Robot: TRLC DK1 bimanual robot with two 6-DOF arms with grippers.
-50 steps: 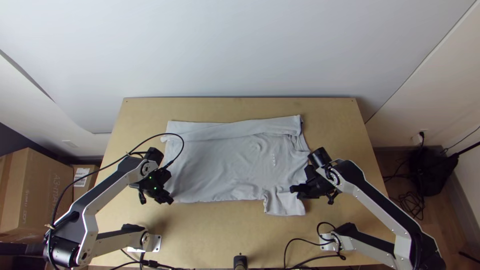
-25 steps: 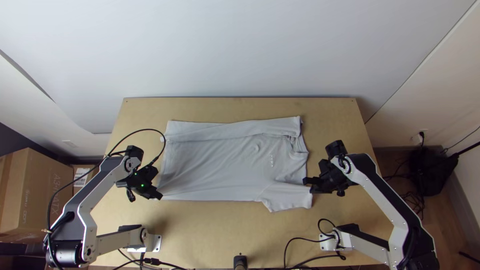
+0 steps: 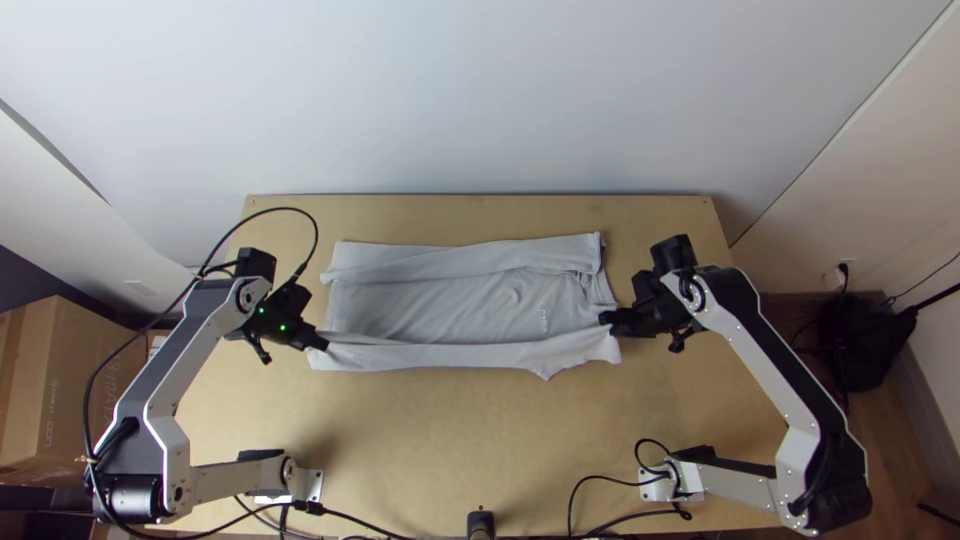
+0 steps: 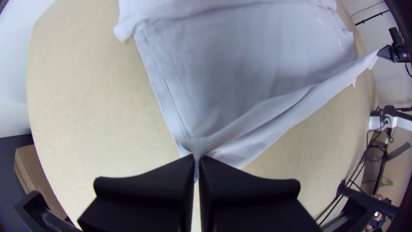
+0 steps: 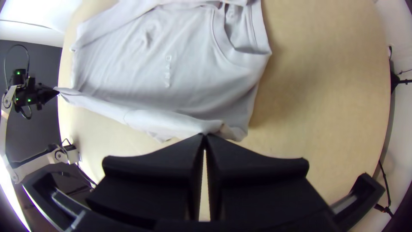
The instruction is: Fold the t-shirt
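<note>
The light grey t-shirt (image 3: 450,305) lies across the table, its far side folded inward and its near side lifted and turned over in a strip. At the strip's left end, my left gripper (image 3: 320,342) is shut on the cloth; in the left wrist view the fingertips of this gripper (image 4: 197,158) pinch a bunched corner. My right gripper (image 3: 606,318) holds the strip's other end, by the sleeve side; in the right wrist view the tips of the gripper (image 5: 205,136) are closed on the edge. The collar (image 5: 234,49) lies beyond it.
Bare wood of the table (image 3: 450,440) spreads in front of the shirt. Cables (image 3: 600,482) run along the near edge between the arm bases, beside a small black device (image 3: 481,522). A cardboard box (image 3: 70,385) stands off the table at the left.
Both grippers have moved up the picture, away from the near edge, carrying the shirt's near side with them. That side, earlier lying flatter with the sleeve sticking out, is now turned over inward.
</note>
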